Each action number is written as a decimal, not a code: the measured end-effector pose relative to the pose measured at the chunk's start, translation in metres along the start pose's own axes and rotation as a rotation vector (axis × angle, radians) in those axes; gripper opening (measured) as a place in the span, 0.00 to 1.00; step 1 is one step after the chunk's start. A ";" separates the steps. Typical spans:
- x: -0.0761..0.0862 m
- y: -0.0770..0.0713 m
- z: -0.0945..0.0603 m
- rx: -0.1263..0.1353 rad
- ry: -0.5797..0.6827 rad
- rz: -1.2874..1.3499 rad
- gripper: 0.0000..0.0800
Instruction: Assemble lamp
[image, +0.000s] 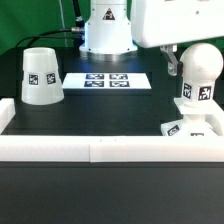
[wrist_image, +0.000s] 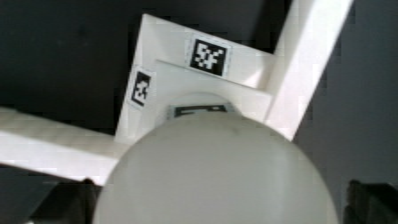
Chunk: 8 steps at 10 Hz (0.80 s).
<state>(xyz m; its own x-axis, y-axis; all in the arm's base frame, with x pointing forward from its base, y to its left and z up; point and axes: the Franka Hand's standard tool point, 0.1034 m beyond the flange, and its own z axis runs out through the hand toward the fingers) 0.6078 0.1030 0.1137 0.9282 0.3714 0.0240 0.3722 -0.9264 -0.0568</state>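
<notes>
Three white lamp parts sit on the black counter (image: 110, 110), each carrying black-and-white square tags. At the exterior view's right, the lamp base (image: 185, 128) lies flat and touches the white rail (image: 100, 150) across the counter. In the wrist view the base looks lodged where two rails meet. I judge it is parked there so the corner braces it against turning. The bulb (image: 203, 72) stands upright over the base with its short neck pointing down at the base's middle. I cannot tell whether the neck is seated. My arm (image: 170, 25) reaches in from above at the exterior view's upper right, and the jaws straddle the bulb's rounded head. From the wrist camera that head fills the foreground, with a dark shape on either side that I take to be the jaws. I cannot tell whether they are clamped on the bulb or only standing around it. The cone shade (image: 42, 76) rests wide end down, well apart at the exterior view's left, likely kept clear until the bulb is in. The marker board (image: 105, 80) lies flat between shade and bulb, farther back.
</notes>
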 end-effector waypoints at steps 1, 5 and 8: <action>0.000 0.000 0.000 -0.008 -0.003 -0.064 0.87; 0.000 0.002 0.000 -0.033 -0.014 -0.279 0.87; -0.003 0.005 0.000 -0.035 -0.024 -0.401 0.87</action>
<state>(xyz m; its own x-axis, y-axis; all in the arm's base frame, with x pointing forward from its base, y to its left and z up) 0.6073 0.0975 0.1131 0.7090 0.7051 0.0136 0.7052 -0.7089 -0.0135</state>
